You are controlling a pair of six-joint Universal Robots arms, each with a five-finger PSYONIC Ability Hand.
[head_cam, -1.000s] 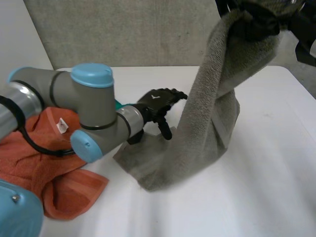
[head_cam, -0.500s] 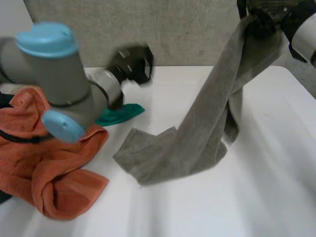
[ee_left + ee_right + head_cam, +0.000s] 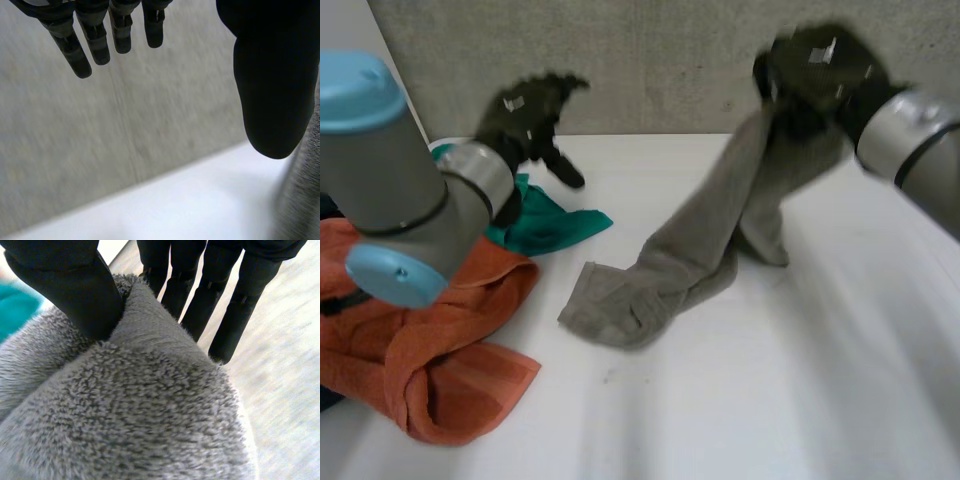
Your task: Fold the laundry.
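Note:
A grey towel (image 3: 710, 250) hangs from my right hand (image 3: 815, 80), raised at the back right, and trails down to a crumpled end on the white table (image 3: 770, 400). In the right wrist view the thumb (image 3: 75, 295) pinches a fold of the grey towel (image 3: 125, 410) against the fingers. My left hand (image 3: 525, 115) is raised at the back left, above the teal cloth, with nothing in it. Its fingers (image 3: 95, 35) hang straight and apart from the thumb (image 3: 272, 85) in the left wrist view.
An orange towel (image 3: 430, 340) lies bunched at the table's left front. A teal cloth (image 3: 545, 225) lies behind it. A grey wall (image 3: 660, 60) runs along the table's back edge. The left arm (image 3: 390, 200) reaches over the orange towel.
My left hand has lifted away from the grey towel to the back left. My right hand has come down and left with the towel, so more of it lies on the table.

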